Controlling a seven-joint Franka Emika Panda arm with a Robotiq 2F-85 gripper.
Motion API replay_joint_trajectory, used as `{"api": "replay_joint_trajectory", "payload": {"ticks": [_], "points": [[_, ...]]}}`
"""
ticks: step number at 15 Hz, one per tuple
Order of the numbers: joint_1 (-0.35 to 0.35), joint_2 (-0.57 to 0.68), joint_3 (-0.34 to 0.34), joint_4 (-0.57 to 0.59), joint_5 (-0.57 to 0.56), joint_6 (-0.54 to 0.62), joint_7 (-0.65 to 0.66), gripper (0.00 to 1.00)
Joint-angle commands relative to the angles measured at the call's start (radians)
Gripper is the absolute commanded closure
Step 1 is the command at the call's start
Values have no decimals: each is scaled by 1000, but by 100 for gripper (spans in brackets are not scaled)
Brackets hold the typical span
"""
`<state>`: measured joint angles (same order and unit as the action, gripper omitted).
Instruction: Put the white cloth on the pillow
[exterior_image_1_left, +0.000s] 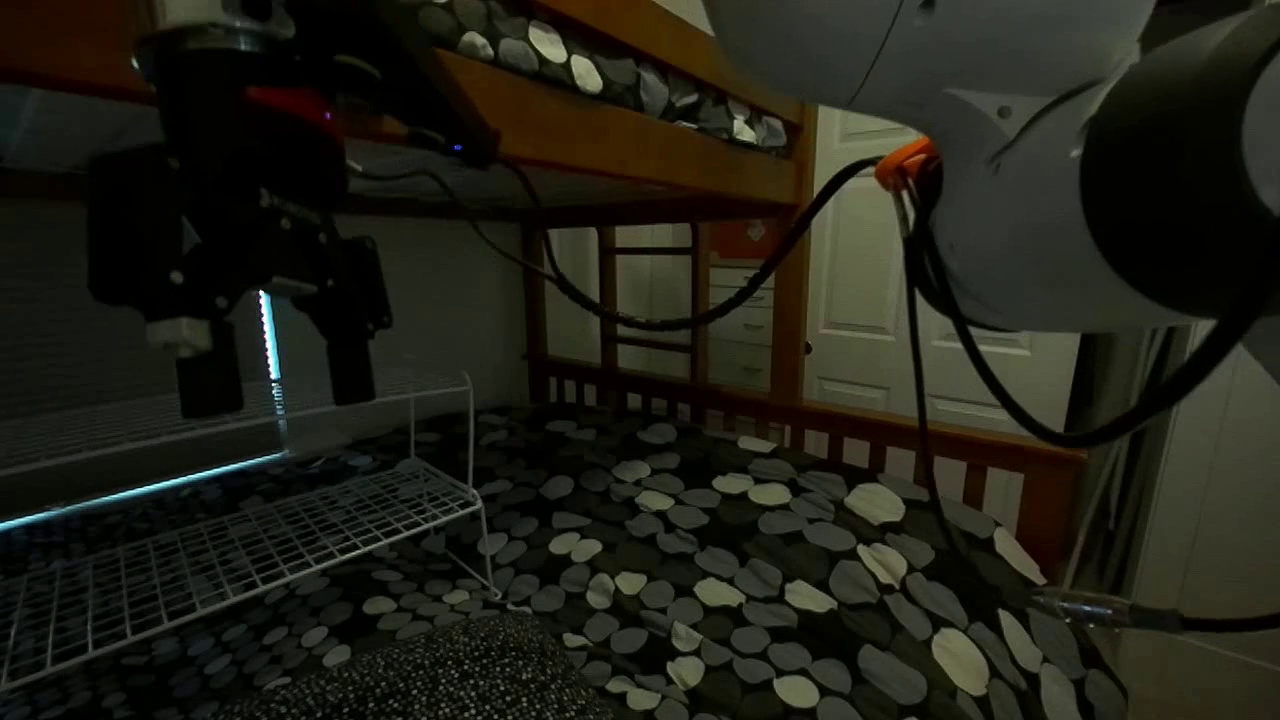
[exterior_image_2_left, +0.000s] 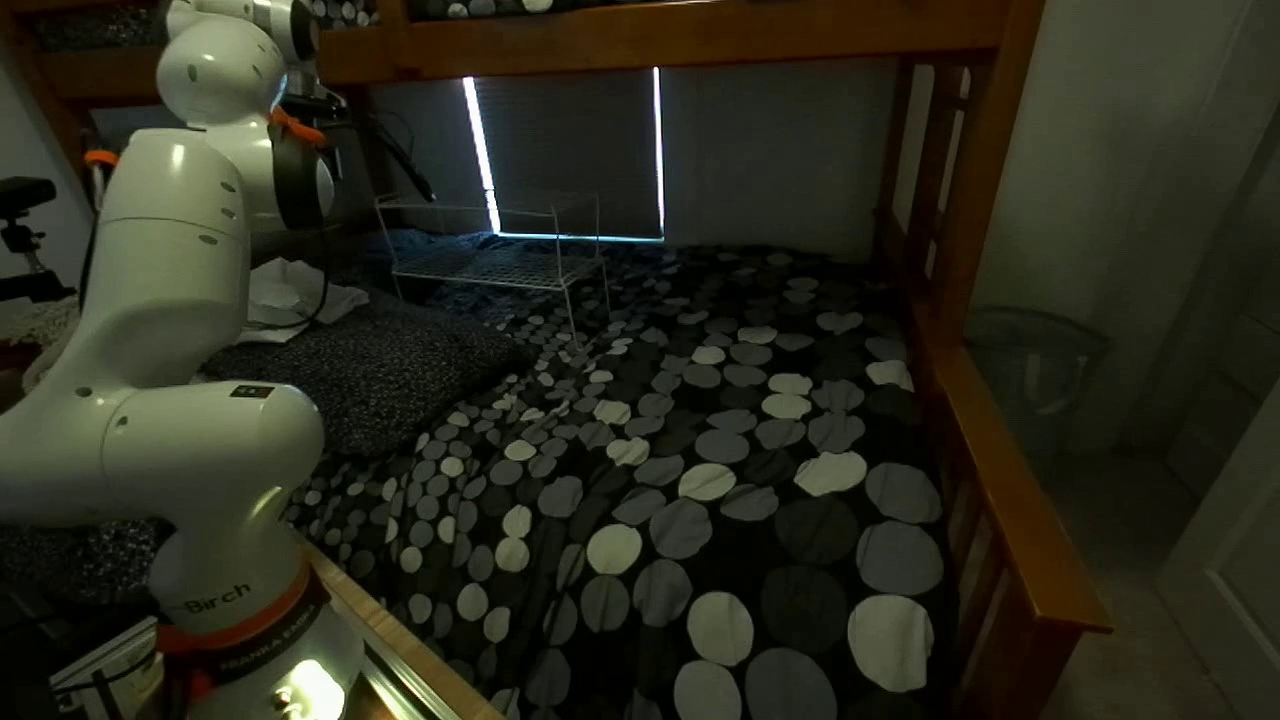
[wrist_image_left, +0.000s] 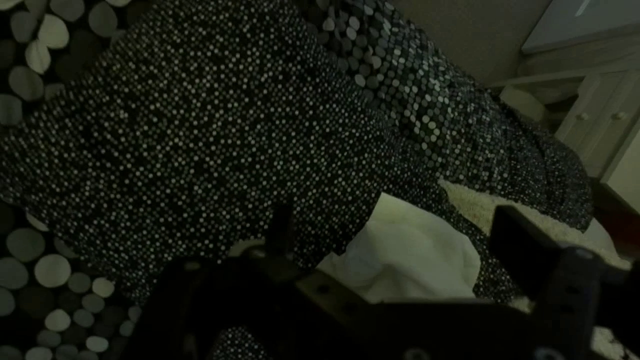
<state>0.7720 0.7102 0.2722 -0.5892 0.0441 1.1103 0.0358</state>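
The gripper (exterior_image_1_left: 280, 385) points downward in an exterior view, its two fingers set wide apart. In the wrist view, the white cloth (wrist_image_left: 415, 255) lies crumpled on the dotted pillow (wrist_image_left: 225, 140). The pillow rests on the circle-patterned bedspread (exterior_image_2_left: 720, 450), near the white wire rack (exterior_image_1_left: 250, 552).

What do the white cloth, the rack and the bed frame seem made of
White cloth: soft matte fabric, probably, from its loose folds; fiber unclear. Rack: likely metal wire with a white coating, judging by its thin, pale grid. Bed frame: varnished wood, apparently, given its orange-brown color and slight sheen.
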Motion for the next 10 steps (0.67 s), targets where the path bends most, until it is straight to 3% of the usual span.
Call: {"api": "replay_joint_trajectory", "payload": {"ticks": [1,3,4,10], "points": [[37,-99,-21,-52,-41,-43,96,0],[64,-154,-41,-72,-104,-34,107,0],[35,-81,-12,-6,-48,-28,79,0],[34,-81,-13,-8,-54,-27,77,0]]}}
